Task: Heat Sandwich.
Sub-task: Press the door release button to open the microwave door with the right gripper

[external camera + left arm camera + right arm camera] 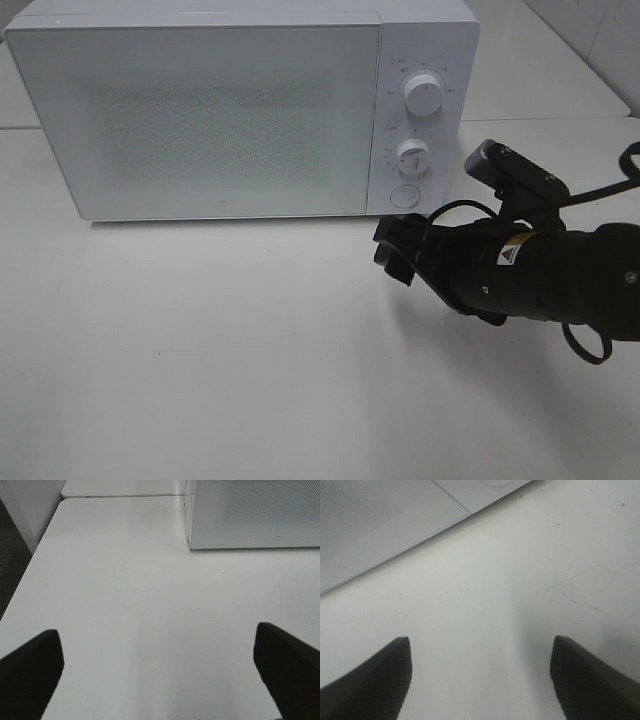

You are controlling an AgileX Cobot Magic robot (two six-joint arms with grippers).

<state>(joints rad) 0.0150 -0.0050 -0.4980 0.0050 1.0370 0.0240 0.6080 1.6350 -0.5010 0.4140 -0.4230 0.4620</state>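
Note:
The sandwich is out of view in every frame. A white microwave (220,110) stands at the back of the table with its frosted door closed. My right gripper (392,250) hovers low over the table just in front of the microwave's lower right corner, below the control panel. Its dark fingers are open with nothing between them, as the right wrist view shows: right gripper (480,645), microwave door (380,525). My left gripper (157,630) is outside the exterior view. In the left wrist view its fingers are spread wide over bare table, with the microwave's left corner (250,515) ahead.
The control panel carries two round knobs (424,97) (412,155) and a round button (404,196) beneath them. A second white table (560,70) adjoins behind the microwave. The table's left edge (30,565) drops off to a dark floor.

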